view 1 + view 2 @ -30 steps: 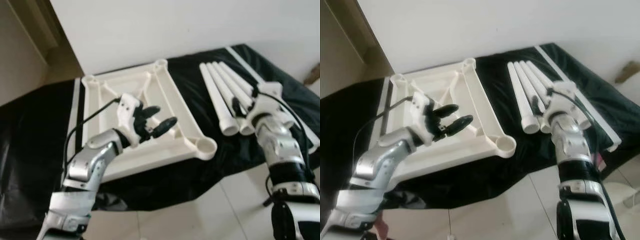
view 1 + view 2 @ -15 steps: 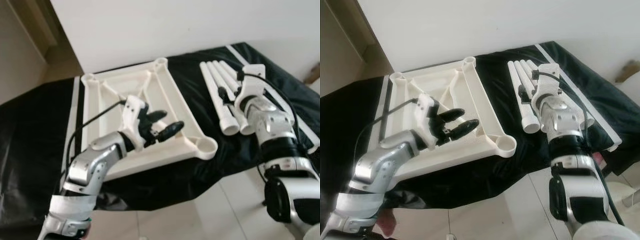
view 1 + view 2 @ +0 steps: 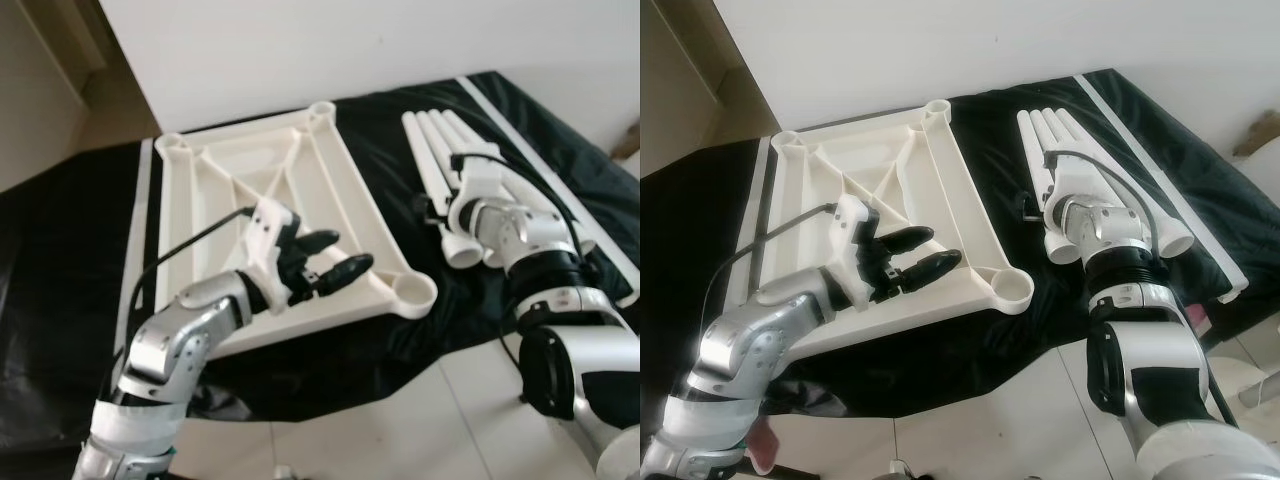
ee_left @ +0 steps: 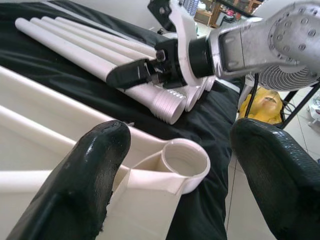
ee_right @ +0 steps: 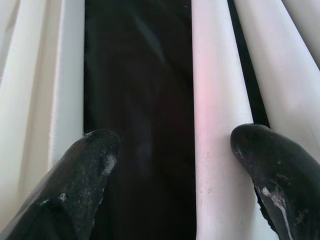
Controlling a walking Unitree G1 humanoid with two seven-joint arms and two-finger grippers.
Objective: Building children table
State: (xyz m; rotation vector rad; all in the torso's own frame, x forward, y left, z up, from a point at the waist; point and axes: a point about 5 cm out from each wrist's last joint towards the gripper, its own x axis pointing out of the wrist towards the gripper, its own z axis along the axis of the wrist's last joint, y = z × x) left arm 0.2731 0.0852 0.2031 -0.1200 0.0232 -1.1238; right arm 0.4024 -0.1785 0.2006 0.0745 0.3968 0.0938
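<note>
Left gripper (image 3: 332, 256) spread above the tabletop (image 3: 250, 190), right gripper (image 4: 131, 75) spread low beside the legs (image 3: 440, 160).

The white plastic tabletop frame (image 3: 260, 190) lies left on the black cloth (image 3: 60, 260) (table-spread); white plastic leg tubes (image 3: 1045, 150) lie right.
</note>
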